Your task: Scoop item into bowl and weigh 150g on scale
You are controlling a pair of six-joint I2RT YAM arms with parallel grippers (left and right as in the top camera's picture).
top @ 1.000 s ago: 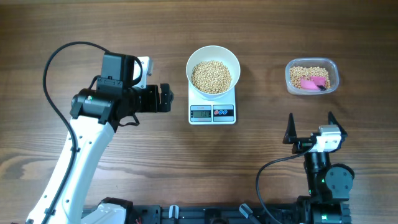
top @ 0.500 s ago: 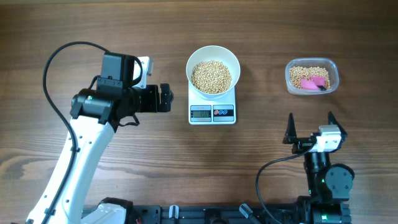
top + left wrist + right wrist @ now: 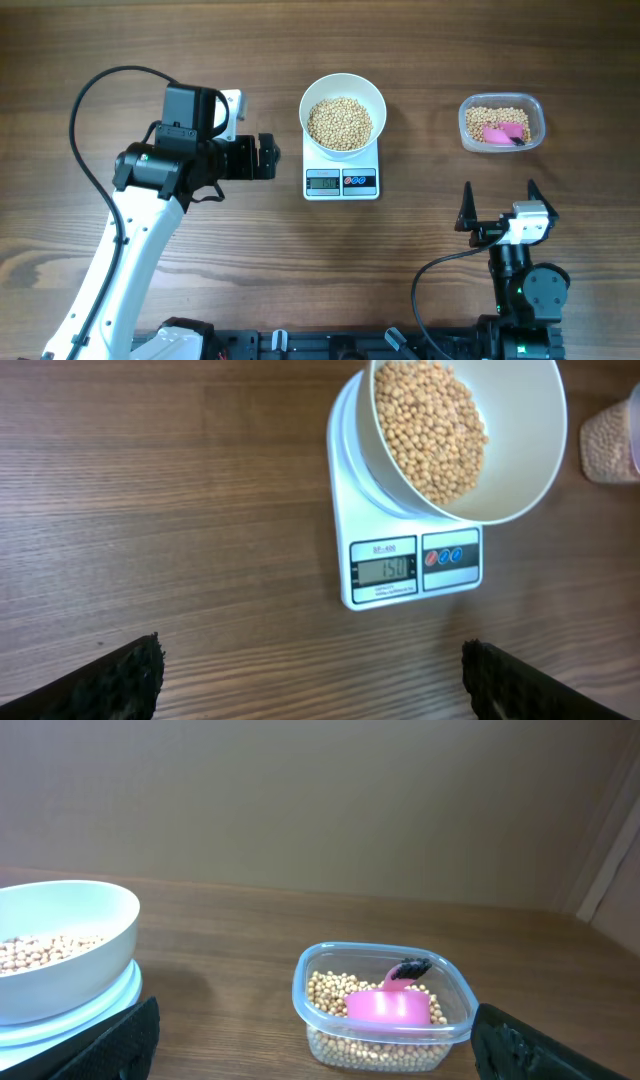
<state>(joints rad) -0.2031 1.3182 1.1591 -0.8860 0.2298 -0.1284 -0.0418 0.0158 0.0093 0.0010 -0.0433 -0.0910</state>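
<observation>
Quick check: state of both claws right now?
Left claw: open, holding nothing.
Right claw: open, holding nothing.

Scale display unreadable from overhead

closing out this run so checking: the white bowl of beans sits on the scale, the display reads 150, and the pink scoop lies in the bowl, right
Not quite: the pink scoop lies in the clear tub, not the bowl, as the right wrist view shows. The rest stands: the bowl of beans sits on the scale, its display reading 150.
</observation>
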